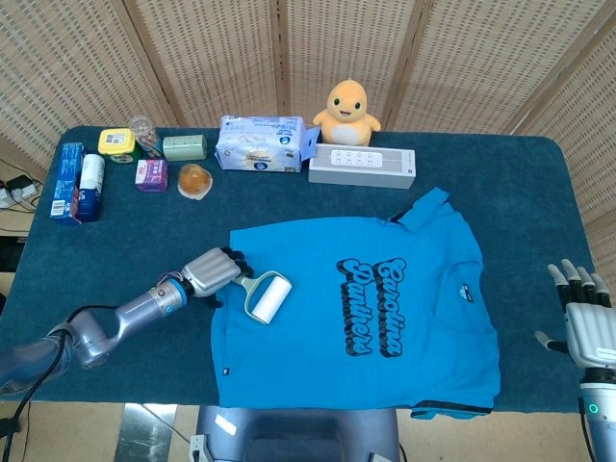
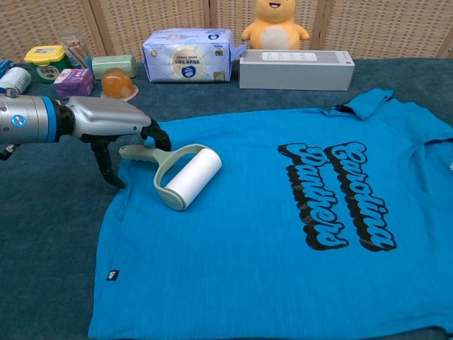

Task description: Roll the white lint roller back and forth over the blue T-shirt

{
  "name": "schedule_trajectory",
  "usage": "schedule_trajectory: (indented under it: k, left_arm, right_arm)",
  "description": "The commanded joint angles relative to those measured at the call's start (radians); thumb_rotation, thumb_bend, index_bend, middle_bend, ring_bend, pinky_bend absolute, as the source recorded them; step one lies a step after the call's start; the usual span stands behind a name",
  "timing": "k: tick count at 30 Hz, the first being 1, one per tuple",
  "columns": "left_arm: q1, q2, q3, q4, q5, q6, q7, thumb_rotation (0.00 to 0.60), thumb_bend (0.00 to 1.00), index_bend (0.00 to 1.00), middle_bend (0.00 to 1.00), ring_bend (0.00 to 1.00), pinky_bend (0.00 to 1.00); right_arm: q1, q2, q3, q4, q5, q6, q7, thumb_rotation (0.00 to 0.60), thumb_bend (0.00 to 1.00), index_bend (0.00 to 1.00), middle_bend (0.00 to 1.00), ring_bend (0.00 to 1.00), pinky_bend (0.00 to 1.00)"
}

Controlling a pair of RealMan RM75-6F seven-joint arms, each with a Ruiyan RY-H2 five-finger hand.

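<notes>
The blue T-shirt (image 1: 356, 318) (image 2: 283, 234) lies flat on the dark blue tablecloth, printed side up. On its bottom hem area rests the white lint roller (image 1: 268, 297) (image 2: 191, 177), its pale green handle (image 2: 141, 154) pointing left. My left hand (image 1: 214, 269) (image 2: 113, 124) is at the shirt's left edge; its fingers curl over the end of the handle and its thumb points down beside it. Off the shirt at the table's right edge, my right hand (image 1: 579, 310) is held level with its fingers spread and nothing in it. The chest view does not show it.
Along the table's back edge stand a yellow plush chick (image 1: 348, 111), a white box-shaped device (image 1: 362, 166), a tissue pack (image 1: 260, 142), small jars and boxes (image 1: 154, 159) and a blue carton (image 1: 67, 183). A wicker screen stands behind the table.
</notes>
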Motion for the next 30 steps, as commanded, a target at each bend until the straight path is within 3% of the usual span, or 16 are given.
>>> schedule_trajectory:
  k: [1,14,19,30]
  left_arm:
    - [0.004,-0.007,-0.005,-0.012,-0.013,0.007,0.032,0.6,0.09,0.33,0.43,0.23,0.26]
    - [0.034,-0.052,-0.026,0.012,-0.043,0.092,0.096,0.6,0.12,0.49,0.71,0.45,0.36]
    - [0.048,-0.071,-0.038,0.031,-0.052,0.132,0.107,0.6,0.18,0.54,0.8,0.58,0.52]
    - [0.056,-0.097,-0.058,0.038,-0.066,0.176,0.095,0.6,0.21,0.68,0.97,0.75,0.83]
  right_arm:
    - [0.0,0.0,0.0,0.0,0.0,0.001,0.0,0.6,0.0,0.01,0.0,0.0,0.0]
    - [0.0,-0.001,0.0,0.002,0.004,-0.005,-0.002,0.6,0.0,0.01,0.0,0.0,0.0]
    - [0.0,-0.001,0.001,0.001,0.004,-0.002,-0.002,0.6,0.0,0.01,0.0,0.0,0.0]
    - [-0.001,-0.001,0.002,-0.002,0.004,0.0,-0.003,0.6,0.0,0.01,0.0,0.0,0.0]
